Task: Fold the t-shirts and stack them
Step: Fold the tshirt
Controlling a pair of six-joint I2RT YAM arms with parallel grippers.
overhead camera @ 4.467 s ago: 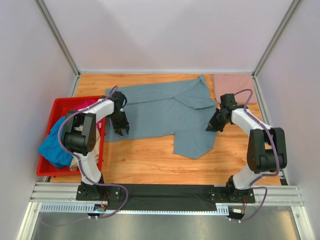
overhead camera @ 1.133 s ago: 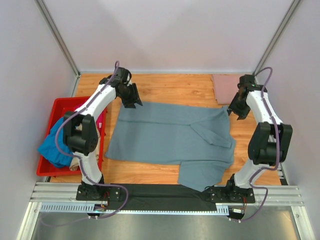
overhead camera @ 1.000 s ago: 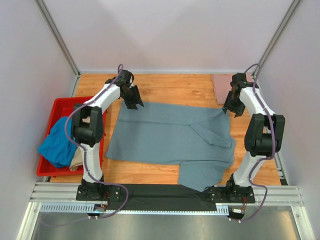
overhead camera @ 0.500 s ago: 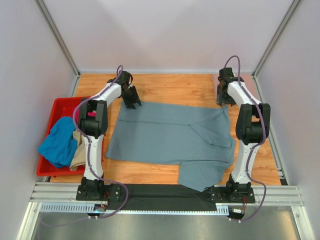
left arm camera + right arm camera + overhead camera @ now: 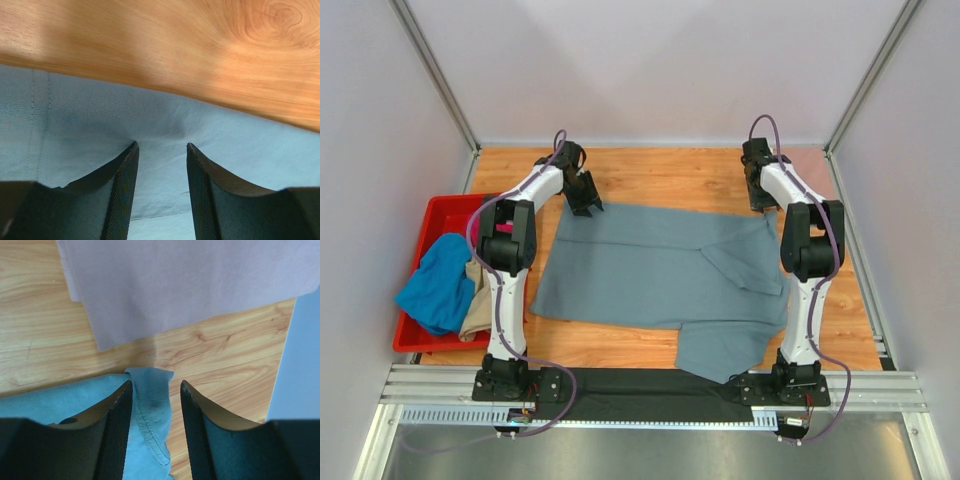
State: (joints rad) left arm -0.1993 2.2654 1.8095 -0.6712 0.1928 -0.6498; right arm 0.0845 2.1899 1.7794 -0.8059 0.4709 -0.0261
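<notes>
Top external view mostly hides the right fingertips from you under the wrist. The left gripper (image 5: 586, 203) sits at the upper left corner of the grey shirt (image 5: 660, 265), the right gripper (image 5: 761, 198) at its upper right. At left, a red bin (image 5: 440, 208) holds a blue shirt (image 5: 432, 285) and a beige shirt (image 5: 476, 312).

Left wrist view shows you spread jaws, tips pressing the grey cloth, a pucker between them, with bare table (image 5: 200, 45) above.

Right wrist view shows spread jaws astride the grey corner, not pinching it. A pink shirt (image 5: 175, 285) lies near, cut off at the top.
</notes>
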